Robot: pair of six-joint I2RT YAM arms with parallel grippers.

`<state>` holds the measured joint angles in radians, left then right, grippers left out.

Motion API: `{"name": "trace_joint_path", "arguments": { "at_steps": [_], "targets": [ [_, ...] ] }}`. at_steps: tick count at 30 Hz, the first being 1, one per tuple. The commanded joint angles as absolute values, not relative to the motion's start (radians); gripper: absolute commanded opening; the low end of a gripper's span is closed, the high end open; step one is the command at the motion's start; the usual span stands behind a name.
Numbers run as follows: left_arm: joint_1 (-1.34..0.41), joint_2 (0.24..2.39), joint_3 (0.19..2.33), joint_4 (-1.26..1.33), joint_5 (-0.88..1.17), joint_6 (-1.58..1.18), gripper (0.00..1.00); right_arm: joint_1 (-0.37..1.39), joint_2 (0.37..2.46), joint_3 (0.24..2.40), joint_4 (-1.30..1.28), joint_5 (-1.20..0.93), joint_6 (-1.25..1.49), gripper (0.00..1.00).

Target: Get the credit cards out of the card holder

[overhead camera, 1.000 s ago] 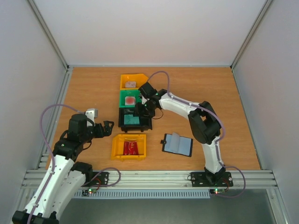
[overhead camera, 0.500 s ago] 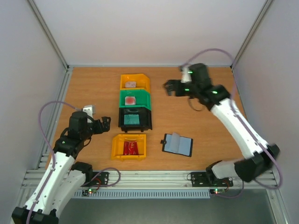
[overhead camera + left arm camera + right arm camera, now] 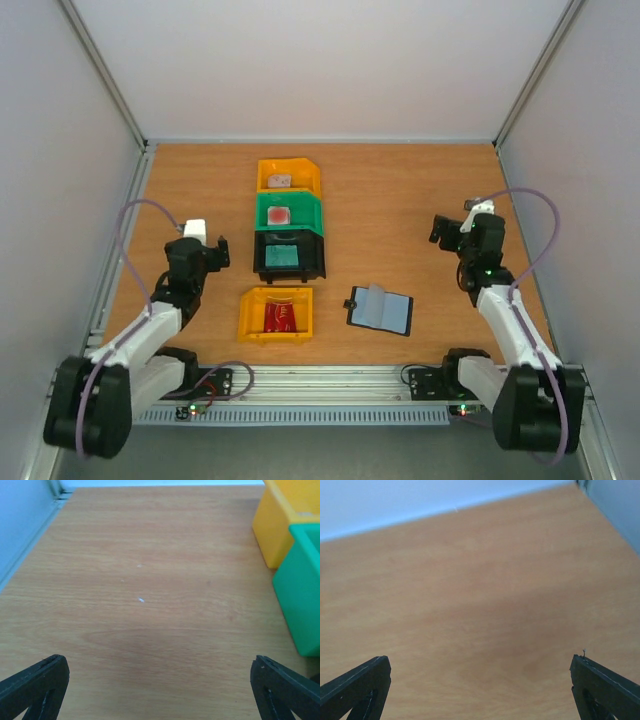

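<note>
Bins numbered four on the surface (image 3: 420, 180), set in one column running away from the arms: a near yellow bin (image 3: 247, 318), a black bin (image 3: 262, 270), a green bin (image 3: 300, 200) and a far yellow bin (image 3: 303, 170). Credit cards also numbered four, one lying flat in each bin: a red card (image 3: 282, 317) in the near yellow bin, a teal card (image 3: 283, 257) in the black one, a pinkish-red card (image 3: 279, 215) in the green one, and a pale card (image 3: 280, 181) in the far yellow one, too small to make out further.

One card holder (image 3: 380, 310) lay open just right of the near yellow bin, apart from it. Its cover was black, its inner pockets shiny grey-blue, and one leaf stood raised near the fold.

Two arms were in view. The left arm (image 3: 150, 322) held the left jaws spread wide and gripping nothing, over bare wood left of the bins. The right arm (image 3: 505, 320) held the right jaws equally wide and gripping nothing, over bare wood at the right side, well apart from the card holder.
</note>
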<state>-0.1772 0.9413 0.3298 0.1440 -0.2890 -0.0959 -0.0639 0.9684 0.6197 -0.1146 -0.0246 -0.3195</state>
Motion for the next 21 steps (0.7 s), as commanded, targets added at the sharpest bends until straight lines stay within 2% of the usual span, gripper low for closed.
{"name": "trace_joint_path", "arguments": {
  "at_steps": [1, 5, 8, 11, 14, 21],
  "targets": [
    [-0.169, 1.111, 0.294, 0.590, -0.179, 0.061, 0.99, -0.087, 1.126, 0.436, 0.413, -0.003, -0.391, 0.99],
    [-0.163, 1.271, 0.270, 0.829, -0.138, 0.065, 0.99, -0.087, 1.294, 0.394, 0.609, -0.017, -0.404, 0.99],
    [-0.156, 1.302, 0.299, 0.815, -0.152, 0.072, 0.99, -0.089, 1.403, 0.346, 0.795, -0.024, -0.404, 0.99],
    [-0.126, 1.407, 0.255, 1.035, -0.211, 0.108, 0.99, -0.089, 1.514, 0.293, 1.007, -0.079, -0.411, 0.98],
    [-0.105, 1.509, 0.272, 1.080, -0.114, 0.090, 0.99, -0.089, 1.623, 0.258, 1.191, -0.137, -0.431, 0.98],
    [-0.082, 1.561, 0.339, 1.023, -0.053, 0.093, 0.99, -0.089, 1.591, 0.356, 0.958, -0.270, -0.485, 0.99]
  ]
}}
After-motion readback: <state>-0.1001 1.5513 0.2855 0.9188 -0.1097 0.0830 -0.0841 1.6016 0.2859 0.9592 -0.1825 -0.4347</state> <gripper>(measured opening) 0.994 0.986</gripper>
